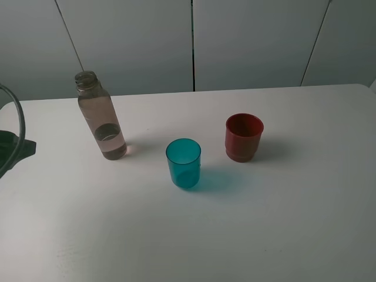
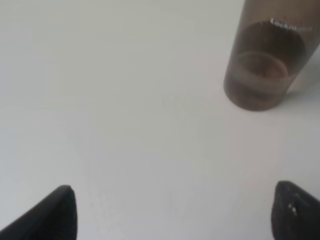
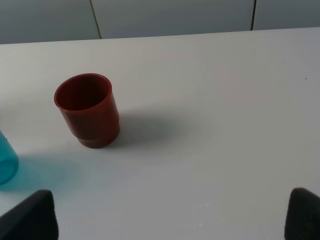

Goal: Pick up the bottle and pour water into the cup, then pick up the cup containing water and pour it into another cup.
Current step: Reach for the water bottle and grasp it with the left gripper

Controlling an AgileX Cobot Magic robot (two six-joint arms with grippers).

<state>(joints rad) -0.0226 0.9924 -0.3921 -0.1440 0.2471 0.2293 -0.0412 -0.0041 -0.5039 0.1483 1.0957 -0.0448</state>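
The bottle [image 1: 101, 114] stands upright and capless at the left of the white table, with a little water in its bottom part. In the left wrist view its base [image 2: 260, 65] lies ahead and off to one side of my left gripper [image 2: 175, 215], whose dark fingertips [image 2: 55, 215] are spread wide with nothing between them. The teal cup [image 1: 183, 163] stands upright in the middle; the red-brown cup [image 1: 244, 137] stands right of it and a little further back. My right gripper [image 3: 167, 217] is open and empty, well short of the red-brown cup [image 3: 90, 110]; the teal cup [image 3: 6, 160] shows at the frame edge.
The white table [image 1: 282, 223] ends at a grey panelled wall [image 1: 194, 41] behind the objects. A dark part of the left arm with a cable loop [image 1: 12, 147] juts in at the table's left edge.
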